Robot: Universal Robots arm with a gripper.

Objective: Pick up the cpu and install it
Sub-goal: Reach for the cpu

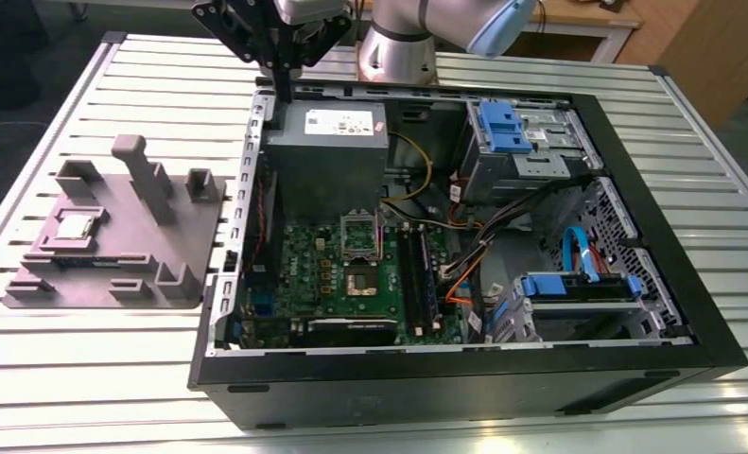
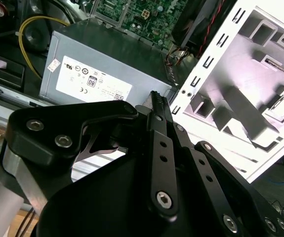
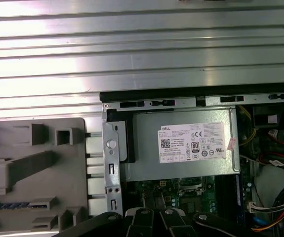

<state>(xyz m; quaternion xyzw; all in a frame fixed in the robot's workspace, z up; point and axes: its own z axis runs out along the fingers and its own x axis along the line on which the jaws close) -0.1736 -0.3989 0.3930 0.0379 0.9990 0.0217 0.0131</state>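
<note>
Jaws together, nothing between them. Gripper [image 1: 279, 66] hangs over back edge of computer case [image 1: 475, 364], close above power supply [image 1: 329, 156]. Second wrist view: fingertips [image 2: 156, 101] closed to one narrow point.

Cpu [image 1: 74, 227] lies flat on grey fixture tray [image 1: 184, 241] at exterior view's left, outside case, well apart from gripper.

Socket [image 1: 358, 253] on motherboard [image 1: 348, 312] looks open and empty, frame raised.

Judgement: task at very start. Pick not yet made; carry to socket and seating all left.
</note>
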